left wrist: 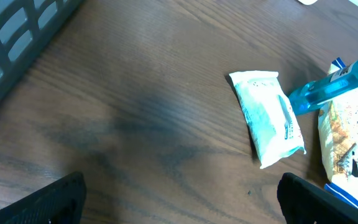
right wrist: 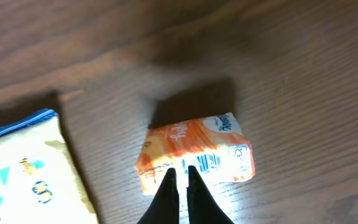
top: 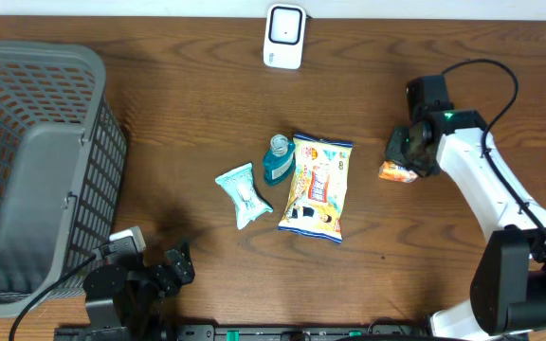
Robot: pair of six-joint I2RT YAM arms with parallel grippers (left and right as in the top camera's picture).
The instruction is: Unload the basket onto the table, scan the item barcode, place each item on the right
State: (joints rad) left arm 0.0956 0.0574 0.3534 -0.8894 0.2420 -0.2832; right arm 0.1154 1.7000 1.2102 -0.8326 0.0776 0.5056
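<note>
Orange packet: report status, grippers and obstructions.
Left gripper open, holding nothing. Right gripper shut on orange packet at its edge, barcode facing the wrist camera. Snack bag beside it, not touching.

Checkout-style table (top: 188, 95): barcode scanner (top: 284, 36), basket (top: 27, 142), packaged snacks (top: 317, 185).

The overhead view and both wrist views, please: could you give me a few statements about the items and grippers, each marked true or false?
1. The left gripper is open and holds nothing. True.
2. The blue bottle lies between the teal packet and the yellow snack bag. True.
3. The orange packet lies against the teal packet. False: it is off to the right, with the right gripper shut on its edge.
4. A barcode shows on the orange packet. True.
5. The white scanner sits inside the gray basket. False: it stands outside the basket, top centre of the overhead view.
</note>
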